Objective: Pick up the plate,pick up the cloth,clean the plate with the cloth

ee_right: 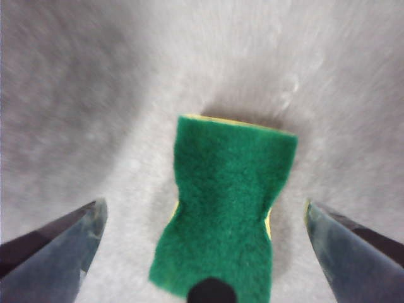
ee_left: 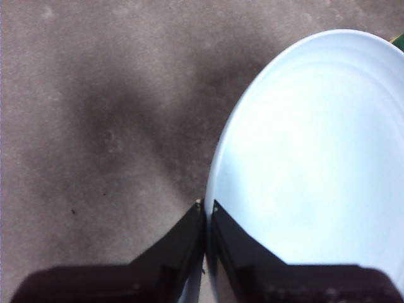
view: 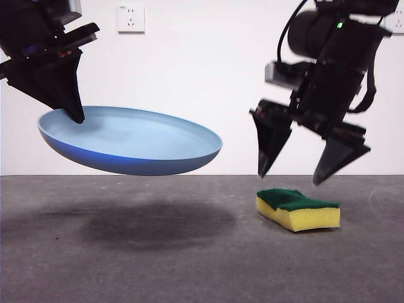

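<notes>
The light-blue plate (view: 136, 140) hangs tilted in the air at the left, well above the table. My left gripper (view: 74, 113) is shut on its rim; the left wrist view shows both jaws pinching the plate (ee_left: 309, 164) edge, gripper (ee_left: 207, 208). The cloth, a yellow sponge with a green top (view: 298, 208), lies flat on the table at the right. My right gripper (view: 290, 177) hovers just above it, open, jaws spread wide. Seen from the right wrist, the cloth (ee_right: 227, 202) lies between and below the two jaws of that gripper (ee_right: 205, 214), untouched.
The grey table (view: 189, 265) carries the plate's dark shadow (view: 158, 224) under the plate. A white wall with a power socket (view: 130, 17) stands behind.
</notes>
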Controlling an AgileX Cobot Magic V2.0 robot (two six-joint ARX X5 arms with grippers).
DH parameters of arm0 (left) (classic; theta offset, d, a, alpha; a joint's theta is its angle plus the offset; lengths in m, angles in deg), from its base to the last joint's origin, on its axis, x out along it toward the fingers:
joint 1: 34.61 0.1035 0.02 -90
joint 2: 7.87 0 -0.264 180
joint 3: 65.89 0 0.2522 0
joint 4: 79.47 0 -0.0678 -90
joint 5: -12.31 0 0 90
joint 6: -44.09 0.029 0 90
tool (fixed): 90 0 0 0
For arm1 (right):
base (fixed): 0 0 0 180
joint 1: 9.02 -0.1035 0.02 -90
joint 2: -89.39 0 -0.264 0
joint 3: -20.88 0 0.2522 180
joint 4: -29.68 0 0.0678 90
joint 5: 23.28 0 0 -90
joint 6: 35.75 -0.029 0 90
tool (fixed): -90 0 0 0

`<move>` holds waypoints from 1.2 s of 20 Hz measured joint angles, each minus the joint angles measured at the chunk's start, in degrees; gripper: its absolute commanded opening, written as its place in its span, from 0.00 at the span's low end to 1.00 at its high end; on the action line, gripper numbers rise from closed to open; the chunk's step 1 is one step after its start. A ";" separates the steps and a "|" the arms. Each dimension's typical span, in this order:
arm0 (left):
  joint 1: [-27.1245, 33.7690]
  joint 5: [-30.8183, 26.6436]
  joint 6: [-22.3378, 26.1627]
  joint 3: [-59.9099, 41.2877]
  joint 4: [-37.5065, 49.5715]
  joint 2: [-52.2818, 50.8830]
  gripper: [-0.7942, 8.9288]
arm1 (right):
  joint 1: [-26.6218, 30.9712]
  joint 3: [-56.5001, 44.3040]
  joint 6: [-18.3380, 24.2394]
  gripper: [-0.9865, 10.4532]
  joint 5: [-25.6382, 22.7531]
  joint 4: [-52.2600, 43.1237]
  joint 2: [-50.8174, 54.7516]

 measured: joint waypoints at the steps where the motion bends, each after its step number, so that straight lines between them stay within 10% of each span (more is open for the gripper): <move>1: -0.07 0.02 0.00 0.00 -0.04 0.00 0.07 | -0.02 0.00 0.02 0.50 0.00 -0.35 -1.16; 6: -0.11 0.00 0.00 0.00 -0.37 0.00 0.07 | -0.02 0.00 0.63 0.49 -1.86 -0.79 -5.55; 14: -0.13 0.00 0.04 0.00 -0.50 0.00 0.07 | -0.02 0.00 1.22 0.07 -2.75 -0.76 -6.05; 24: -0.17 -2.25 -0.04 0.00 1.07 0.22 0.07 | -8.87 0.02 -3.23 0.07 -2.69 -0.98 12.94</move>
